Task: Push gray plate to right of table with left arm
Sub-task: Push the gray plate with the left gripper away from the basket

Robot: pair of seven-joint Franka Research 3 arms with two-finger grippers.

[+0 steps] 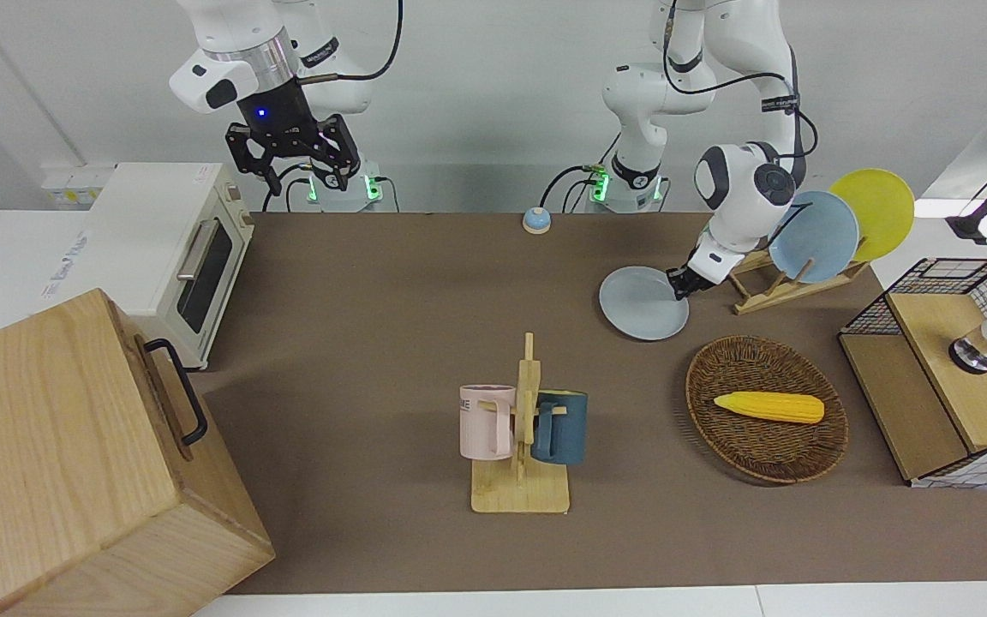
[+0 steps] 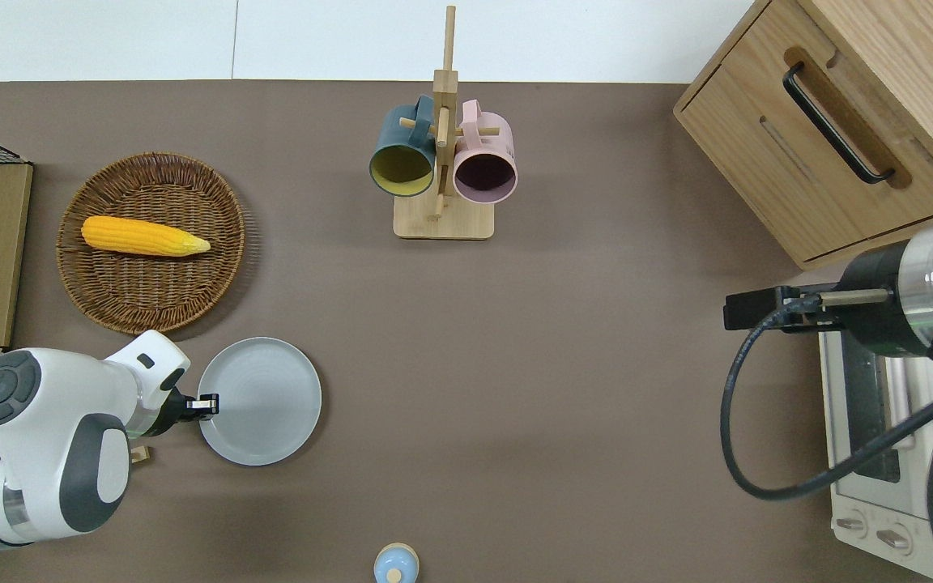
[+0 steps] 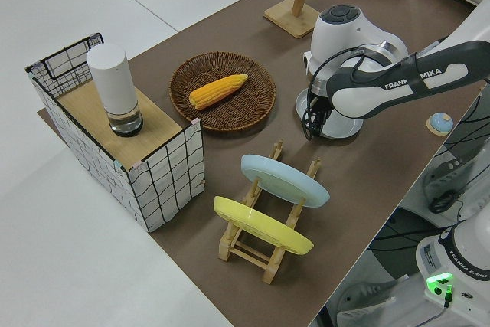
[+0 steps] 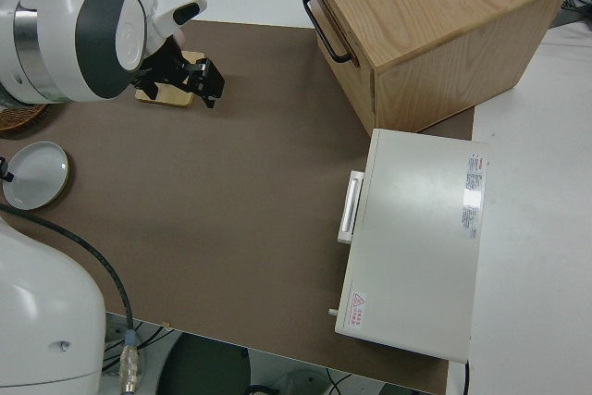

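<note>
gray plate (image 2: pixel 260 401) flat on table (image 2: pixel 515 364) | left gripper (image 2: pixel 206 402) at rim, jaws apparently closed, empty | right arm parked

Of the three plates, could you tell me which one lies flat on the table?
The gray plate, at the left gripper; the sky-blue plate and yellow plate stand in the wooden rack.

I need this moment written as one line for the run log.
left tool: at rim of round pale gray plate, arm's end side | plate: flat on brown table, beside woven basket | right arm: parked
</note>
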